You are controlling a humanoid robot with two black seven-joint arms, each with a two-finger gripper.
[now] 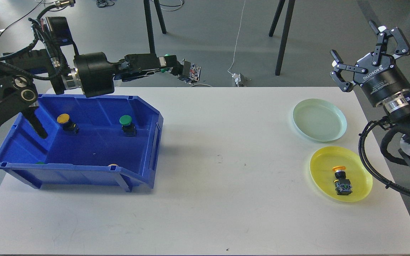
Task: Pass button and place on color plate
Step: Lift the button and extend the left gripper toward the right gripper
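My left gripper [171, 67], at ten o'clock above the blue bin [84, 167], grasps a green button [169, 58]. My right gripper [368, 53], at two o'clock, stands spread and empty. Recommended: meet mid-table, transfer, then set it on the green plate [319, 133].

Bright, even light fell from above, the blue bin [84, 142] cast a soft shadow onto the white desk [226, 177], and the picture was sharp throughout.
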